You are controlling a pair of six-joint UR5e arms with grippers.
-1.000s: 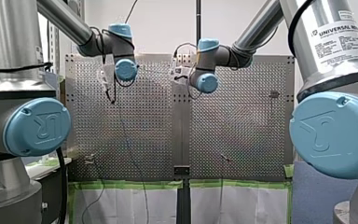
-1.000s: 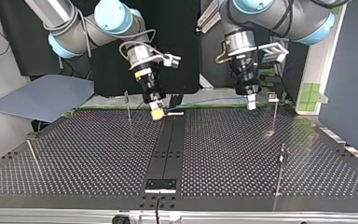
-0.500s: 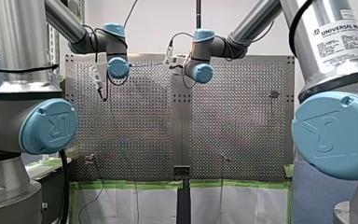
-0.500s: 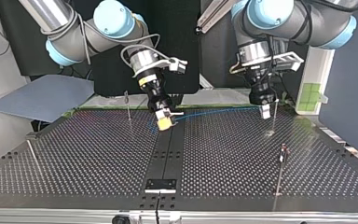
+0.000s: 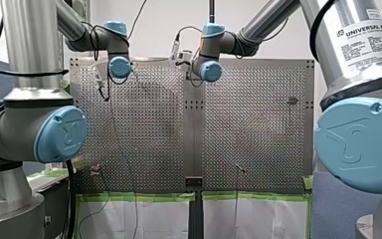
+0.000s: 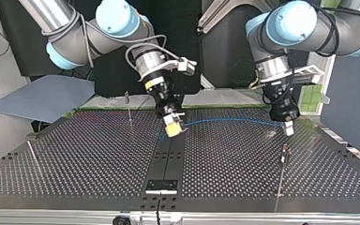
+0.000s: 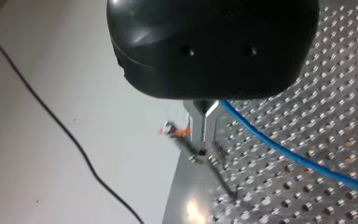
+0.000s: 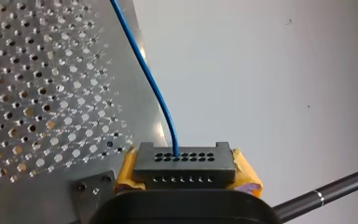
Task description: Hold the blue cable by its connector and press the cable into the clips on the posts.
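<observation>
Perforated table (image 6: 75, 159) lay beneath; my right gripper (image 6: 174, 126) clamped the connector (image 8: 185, 161), and the blue cable (image 6: 225, 120) ran sideways to my left gripper (image 6: 288, 127), pinched on it, a post (image 6: 282, 168) just beyond

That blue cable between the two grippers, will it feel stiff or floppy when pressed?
Probably springy, not limp: the blue cable holds a smooth arc between my right gripper and my left gripper. Likely light, being thin.
</observation>
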